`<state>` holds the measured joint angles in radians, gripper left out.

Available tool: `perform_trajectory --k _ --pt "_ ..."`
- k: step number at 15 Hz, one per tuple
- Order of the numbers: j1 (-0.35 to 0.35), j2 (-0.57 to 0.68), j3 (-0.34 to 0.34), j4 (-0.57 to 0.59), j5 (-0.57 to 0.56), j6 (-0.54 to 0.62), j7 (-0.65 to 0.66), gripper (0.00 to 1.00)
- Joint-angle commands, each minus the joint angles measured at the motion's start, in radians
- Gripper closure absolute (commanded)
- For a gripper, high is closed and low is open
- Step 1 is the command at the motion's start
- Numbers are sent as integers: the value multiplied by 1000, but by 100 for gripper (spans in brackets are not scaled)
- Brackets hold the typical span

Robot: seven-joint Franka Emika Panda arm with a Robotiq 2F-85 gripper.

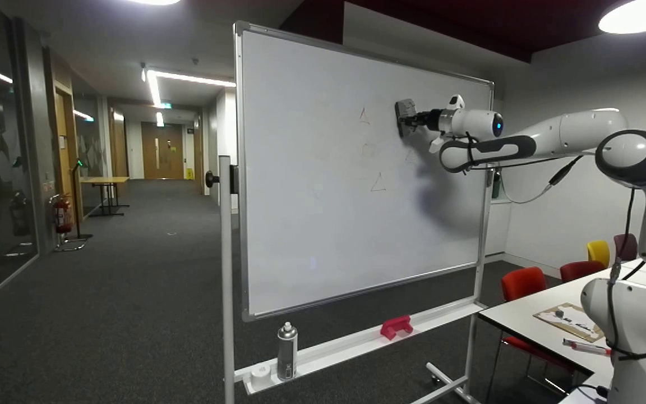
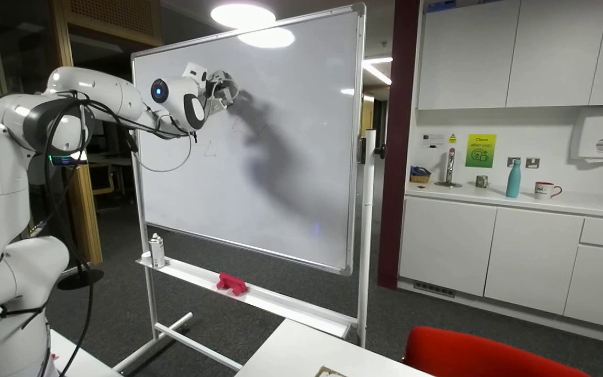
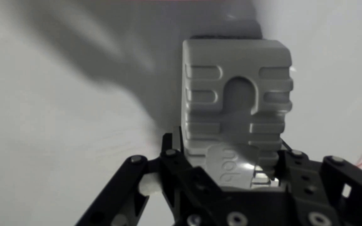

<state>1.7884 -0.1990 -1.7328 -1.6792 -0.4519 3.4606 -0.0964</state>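
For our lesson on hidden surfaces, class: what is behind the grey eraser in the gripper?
Behind the grey eraser is the whiteboard, with a shadow beside the eraser. The patch it covers is hidden; any marks there cannot be seen.

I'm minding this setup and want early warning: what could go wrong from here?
The black tool grips the grey ribbed plastic eraser near one end, so it might twist or slip. The thin reddish drawn triangle could smear rather than lift off if rubbed. The thin pale cable sagging beneath the white arm might snag.
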Motion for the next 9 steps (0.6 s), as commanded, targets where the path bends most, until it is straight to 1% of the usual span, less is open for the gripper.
perform_trajectory --k 1,5,7,9 --pt "-8 -36 -45 81 25 0 -8 65" --pt "20 -56 -89 105 25 0 -21 65" --pt "33 -63 -91 94 11 0 -33 65" --pt "38 -70 -74 77 -16 -1 -51 65"
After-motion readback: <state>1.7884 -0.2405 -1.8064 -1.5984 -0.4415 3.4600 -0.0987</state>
